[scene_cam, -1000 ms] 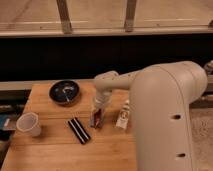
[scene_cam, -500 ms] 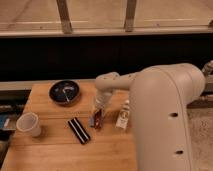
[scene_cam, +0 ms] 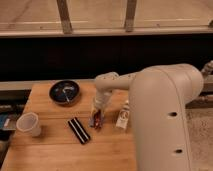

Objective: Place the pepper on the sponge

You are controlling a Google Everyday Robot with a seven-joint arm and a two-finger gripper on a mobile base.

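Observation:
The pepper (scene_cam: 96, 120) is a small dark-red shape lying on the sponge near the wooden table's middle. My gripper (scene_cam: 98, 111) reaches down from the white arm and sits right over the pepper's upper end. The sponge (scene_cam: 4, 121) shows as a blue-grey patch under the pepper. It lies right beneath the gripper.
A white cup (scene_cam: 28, 124) stands at the table's left. A dark bowl (scene_cam: 64, 92) sits at the back left. A black striped block (scene_cam: 79, 130) lies left of the pepper, a white bottle (scene_cam: 122, 116) right of it. My arm's bulky body (scene_cam: 160, 125) fills the right side.

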